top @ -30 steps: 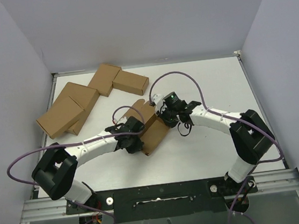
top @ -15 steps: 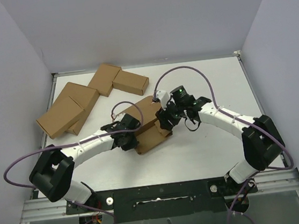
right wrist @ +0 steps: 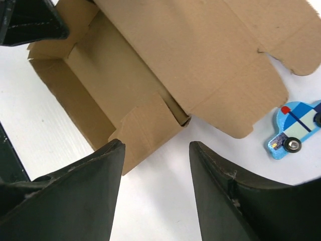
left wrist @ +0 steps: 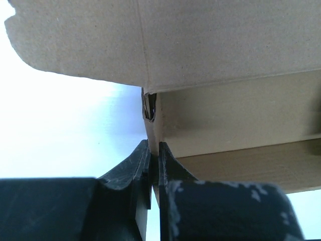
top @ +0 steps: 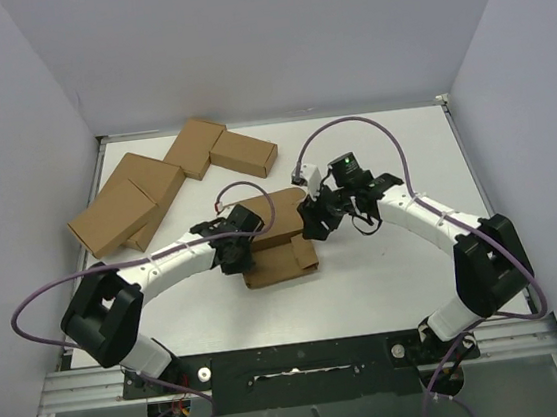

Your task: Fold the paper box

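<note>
We take the cluster of four cartons (top: 155,187) at the far left of the table (top: 397,275) as our mark. The paper box (top: 283,261) lies on the table nearer to the arm bases than the cartons and to their right, apart from them. It is part folded. In the right wrist view we see a shallow open tray with low walls standing, and broad flaps spread flat from it.

The left gripper (top: 240,255) sits at the side of the box that faces the cartons. In its wrist view, the left gripper (left wrist: 154,163) is clenched on a thin upright cardboard wall, which is pinched edge-on between the two black fingers (left wrist: 135,170).

The right gripper (top: 318,226) is on the side of the box away from the cartons. In its own view, the right gripper (right wrist: 156,150) is spread wide over a corner of the tray and grasps nothing.

That view also shows a small flat blue toy car (right wrist: 296,131) on the table just beside one flap. We cannot place it against the cartons.
</note>
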You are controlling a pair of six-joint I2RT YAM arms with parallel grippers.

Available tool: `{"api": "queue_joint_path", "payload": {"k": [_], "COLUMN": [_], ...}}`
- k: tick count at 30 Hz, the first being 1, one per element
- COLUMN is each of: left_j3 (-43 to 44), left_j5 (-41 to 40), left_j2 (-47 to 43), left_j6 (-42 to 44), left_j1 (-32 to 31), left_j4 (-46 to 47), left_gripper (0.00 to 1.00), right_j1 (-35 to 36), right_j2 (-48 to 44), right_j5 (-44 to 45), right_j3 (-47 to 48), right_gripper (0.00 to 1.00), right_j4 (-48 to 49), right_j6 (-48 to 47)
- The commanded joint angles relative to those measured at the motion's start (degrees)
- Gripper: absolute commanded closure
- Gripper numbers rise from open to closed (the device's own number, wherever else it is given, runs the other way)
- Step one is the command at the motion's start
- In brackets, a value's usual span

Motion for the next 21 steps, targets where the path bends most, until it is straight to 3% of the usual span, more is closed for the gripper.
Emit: {"api": "queue_joint_path", "payload": {"k": [1, 5, 9, 14, 18, 21], "left_j3": [3.1, 3.7, 5.0, 5.8, 6.2, 6.9], "left_j5": [-1.8, -2.2, -2.1, -2.3, -2.9, -4.2], "left_j2": [2.2, 2.6, 3.9, 5.6, 6.7, 8.2], "left_j6": [5.1, 7.0, 8.1, 8.8, 9.6, 10.6], "left_j1": [1.0, 1.8, 2.2, 2.3, 2.4, 2.4], "left_j4": [-1.3, -1.2, -1.9, -3.0, -3.8, -6.1], "left_gripper": [1.0, 0.81, 0.74, 0.73, 0.76, 1.0], "right_j1": [-1.6, -1.8, -2.3, -2.5, -2.6, -2.5], "right_j2": [-0.2, -0.4, -0.4, -0.5, -0.4, -0.4], "right_j5": [-6.4, -7.2, -7.3, -7.5, -7.6, -7.7], "right_j3": [2.1, 2.0, 1.9, 1.8, 1.8, 1.8], "right_gripper": [0.45, 0.45, 0.45, 0.45, 0.45, 0.45], "right_j4": [-0.3, -0.2, -0.2, -0.2, -0.2, -0.2], "right_j6": [-1.3, -1.2, -1.1, -1.0, -0.8, -0.7]}}
